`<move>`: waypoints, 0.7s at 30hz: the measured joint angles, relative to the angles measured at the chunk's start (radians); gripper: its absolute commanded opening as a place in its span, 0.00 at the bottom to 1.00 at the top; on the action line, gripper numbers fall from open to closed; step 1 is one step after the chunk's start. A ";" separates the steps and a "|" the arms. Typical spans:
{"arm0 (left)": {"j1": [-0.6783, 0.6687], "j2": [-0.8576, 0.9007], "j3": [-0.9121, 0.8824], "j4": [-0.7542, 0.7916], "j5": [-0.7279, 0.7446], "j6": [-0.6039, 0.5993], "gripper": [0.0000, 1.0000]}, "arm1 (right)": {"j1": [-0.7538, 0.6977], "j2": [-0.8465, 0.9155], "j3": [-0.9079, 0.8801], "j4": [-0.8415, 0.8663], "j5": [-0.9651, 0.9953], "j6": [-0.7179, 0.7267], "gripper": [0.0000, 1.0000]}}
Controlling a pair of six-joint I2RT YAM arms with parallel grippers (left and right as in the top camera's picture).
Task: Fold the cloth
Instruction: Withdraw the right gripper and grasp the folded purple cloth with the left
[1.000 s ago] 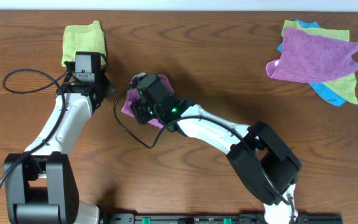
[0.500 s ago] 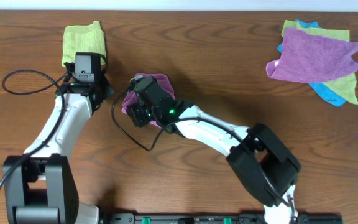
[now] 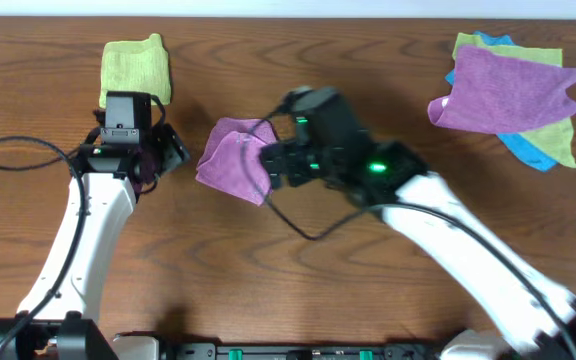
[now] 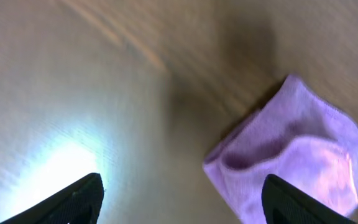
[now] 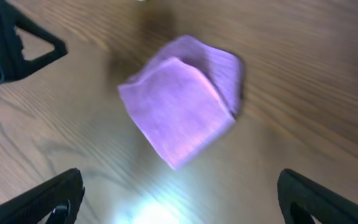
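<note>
The cloth (image 3: 234, 159) is found folded into a compact lilac wad, lying on the table (image 3: 298, 300) left of centre, between the two arms. In the right wrist view (image 5: 180, 107) it is seen as a flat top layer with a rounded fold behind it. One second ago most of it was covered by the right jaws. It is now mostly exposed and remains in much the same spot.

The right jaws are spread wide and empty. They have been drawn back to the right of the cloth, with the right arm (image 3: 448, 215) swung outward. The left jaws are likewise open and hold nothing. The cloth lies near them and is not touched. The left arm (image 3: 98, 205) has shifted slightly towards the near edge since the earlier frame.

A folded lime-green cloth (image 3: 136, 68) is recorded at the far left. A loose pile of cloths (image 3: 513, 92) in purple, green and blue is recorded at the far right. Both are unchanged.
</note>
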 measured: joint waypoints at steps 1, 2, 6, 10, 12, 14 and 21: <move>0.000 -0.001 0.000 -0.016 0.018 -0.016 0.83 | -0.018 -0.039 -0.006 -0.031 0.000 -0.006 0.99; 0.000 0.000 0.000 -0.021 0.032 -0.024 0.83 | -0.035 -0.082 -0.019 -0.058 0.003 -0.013 0.99; 0.000 0.000 -0.013 -0.024 0.115 -0.075 0.83 | -0.099 -0.292 -0.141 -0.094 0.005 -0.024 0.99; 0.000 0.000 -0.057 0.008 0.200 -0.131 0.82 | -0.160 -0.519 -0.310 -0.107 0.007 -0.014 0.99; 0.000 0.000 -0.097 0.043 0.241 -0.163 0.82 | -0.187 -0.623 -0.383 -0.116 0.006 0.004 0.99; 0.000 0.000 -0.151 0.091 0.282 -0.200 0.82 | -0.207 -0.729 -0.447 -0.142 0.005 0.029 0.99; 0.000 0.000 -0.316 0.271 0.406 -0.309 0.82 | -0.238 -1.047 -0.546 -0.283 0.002 0.125 0.99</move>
